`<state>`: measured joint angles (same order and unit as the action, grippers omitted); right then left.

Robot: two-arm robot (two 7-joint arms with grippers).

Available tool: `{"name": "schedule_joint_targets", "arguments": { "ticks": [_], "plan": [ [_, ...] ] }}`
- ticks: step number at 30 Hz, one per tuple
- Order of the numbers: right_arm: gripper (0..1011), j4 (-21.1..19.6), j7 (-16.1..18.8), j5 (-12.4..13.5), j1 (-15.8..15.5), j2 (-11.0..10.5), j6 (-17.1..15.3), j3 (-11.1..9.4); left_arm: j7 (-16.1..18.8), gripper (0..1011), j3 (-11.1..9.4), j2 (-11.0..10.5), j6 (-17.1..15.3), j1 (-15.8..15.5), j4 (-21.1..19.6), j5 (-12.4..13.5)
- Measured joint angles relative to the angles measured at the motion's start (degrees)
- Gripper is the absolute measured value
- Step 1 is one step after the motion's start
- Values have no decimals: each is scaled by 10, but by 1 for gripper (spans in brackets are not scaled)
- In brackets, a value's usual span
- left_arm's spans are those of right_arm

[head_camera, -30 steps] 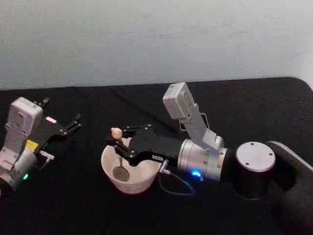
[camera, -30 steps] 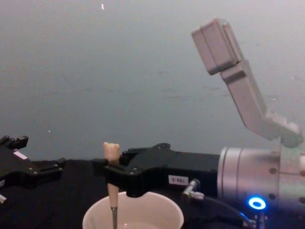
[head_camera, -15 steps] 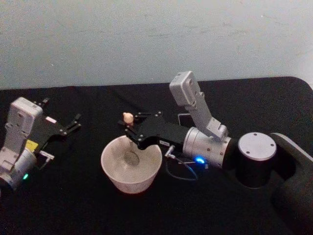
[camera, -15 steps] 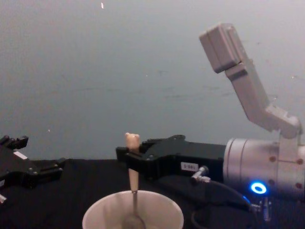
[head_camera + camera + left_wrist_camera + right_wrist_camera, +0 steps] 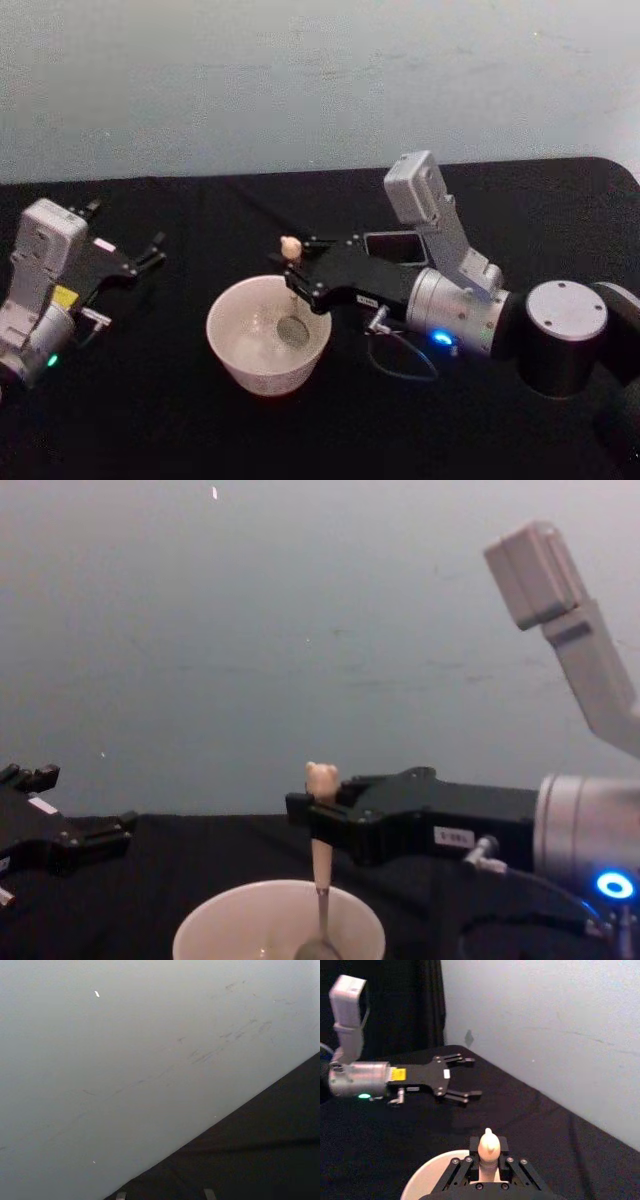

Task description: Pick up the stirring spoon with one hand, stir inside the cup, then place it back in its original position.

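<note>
Two arms in black, silver and pale grey.
The right gripper (image 5: 292, 270) is flat matt black with two linked fingers, small screws at the joints (image 5: 476, 1186) and a white label (image 5: 453, 836) printed with tiny digits; behind it sit a silver cylindrical wrist (image 5: 455, 310) with a glowing blue ring light (image 5: 613, 885), a thin grey cable (image 5: 400, 355) looped from a metal plug, a pale grey boxy camera housing (image 5: 418, 190) on an angled bracket, and a dark joint with a grey round cap (image 5: 565, 310). The left gripper (image 5: 471, 1078) is the same black, with a yellow sticker (image 5: 397, 1074) and a green light (image 5: 364, 1095).
</note>
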<state>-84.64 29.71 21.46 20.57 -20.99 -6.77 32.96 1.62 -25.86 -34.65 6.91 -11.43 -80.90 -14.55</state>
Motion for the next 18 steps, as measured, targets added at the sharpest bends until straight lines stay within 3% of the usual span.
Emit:
{"name": "schedule_joint_targets", "arguments": {
  "ticks": [10,18],
  "plan": [
    [210,-45,19,17,-27,-26,-12,7,0,1002,0,0,0,0,0,0],
    [210,-46,22,18,-21,-21,-12,22,0,1001,0,0,0,0,0,0]
  ]
}}
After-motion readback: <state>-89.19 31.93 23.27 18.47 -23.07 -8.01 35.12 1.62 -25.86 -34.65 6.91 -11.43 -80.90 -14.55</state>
